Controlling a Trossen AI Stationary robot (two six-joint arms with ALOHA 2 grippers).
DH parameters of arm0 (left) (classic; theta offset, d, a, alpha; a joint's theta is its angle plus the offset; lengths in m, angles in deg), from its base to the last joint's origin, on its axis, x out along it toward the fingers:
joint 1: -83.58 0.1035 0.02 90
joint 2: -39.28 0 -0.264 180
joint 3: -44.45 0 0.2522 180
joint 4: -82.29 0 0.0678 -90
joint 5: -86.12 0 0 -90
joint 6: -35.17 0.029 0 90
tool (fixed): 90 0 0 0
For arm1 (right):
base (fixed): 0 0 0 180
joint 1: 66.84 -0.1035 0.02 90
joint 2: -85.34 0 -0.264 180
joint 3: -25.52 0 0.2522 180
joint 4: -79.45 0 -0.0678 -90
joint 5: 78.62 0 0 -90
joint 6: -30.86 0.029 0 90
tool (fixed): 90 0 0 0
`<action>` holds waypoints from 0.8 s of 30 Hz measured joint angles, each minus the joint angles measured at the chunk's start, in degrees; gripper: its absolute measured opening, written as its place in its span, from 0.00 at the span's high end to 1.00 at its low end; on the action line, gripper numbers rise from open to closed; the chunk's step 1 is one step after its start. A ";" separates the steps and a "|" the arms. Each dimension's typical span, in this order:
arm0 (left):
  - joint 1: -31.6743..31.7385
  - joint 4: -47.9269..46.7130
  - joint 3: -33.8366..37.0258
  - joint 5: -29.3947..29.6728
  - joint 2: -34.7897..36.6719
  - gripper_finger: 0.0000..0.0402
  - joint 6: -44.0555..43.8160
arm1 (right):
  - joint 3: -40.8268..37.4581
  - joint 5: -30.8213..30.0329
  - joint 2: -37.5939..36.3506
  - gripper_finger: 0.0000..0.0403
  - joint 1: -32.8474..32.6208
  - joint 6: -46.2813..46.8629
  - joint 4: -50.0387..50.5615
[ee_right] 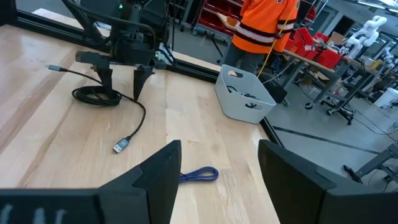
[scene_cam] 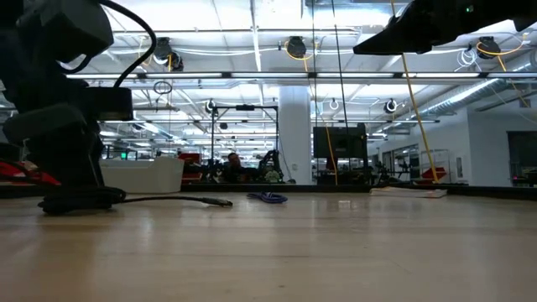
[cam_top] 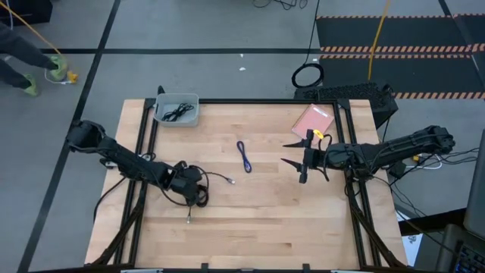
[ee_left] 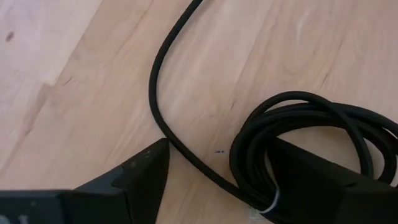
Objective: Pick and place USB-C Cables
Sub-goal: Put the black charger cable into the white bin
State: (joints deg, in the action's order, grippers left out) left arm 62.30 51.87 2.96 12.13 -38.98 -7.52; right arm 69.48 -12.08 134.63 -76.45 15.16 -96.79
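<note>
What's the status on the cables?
Left hand open, straddling black cable on table. Right hand open, raised, empty. Blue cable mid-table, one black cable in bin. Nothing blocking.

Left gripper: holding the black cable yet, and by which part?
Not gripped yet. The left gripper is down at the black cable with its fingers open, straddling one side of the coil. The right gripper hangs open above the table, empty.

The black cable coil [ee_left: 311, 134] is cut off at the left wrist view's edge; bin [cam_top: 176, 110] contents visible, a black cable.
</note>
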 joint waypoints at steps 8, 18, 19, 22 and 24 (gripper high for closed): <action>0.00 0.72 0.04 -0.83 -0.02 0.57 2.13 | 0.00 0.00 0.00 0.48 0.00 0.02 0.00; 0.03 3.87 0.11 -0.80 -0.15 0.87 9.63 | 0.00 0.00 0.00 0.48 0.01 0.02 0.02; 0.15 3.99 0.11 -0.75 -0.15 0.89 9.81 | 0.00 0.00 0.00 0.48 0.01 0.02 0.01; 0.75 4.23 0.11 -0.43 -0.13 0.91 9.91 | 0.00 0.00 0.00 0.48 0.01 0.02 0.01; 1.06 4.38 0.11 -0.14 -0.13 0.91 10.59 | 0.00 0.00 0.00 0.48 0.00 0.00 0.00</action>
State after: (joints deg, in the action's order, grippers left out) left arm 63.37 56.25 3.07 11.99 -39.11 3.07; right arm 69.48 -12.08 134.63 -76.45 15.16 -96.79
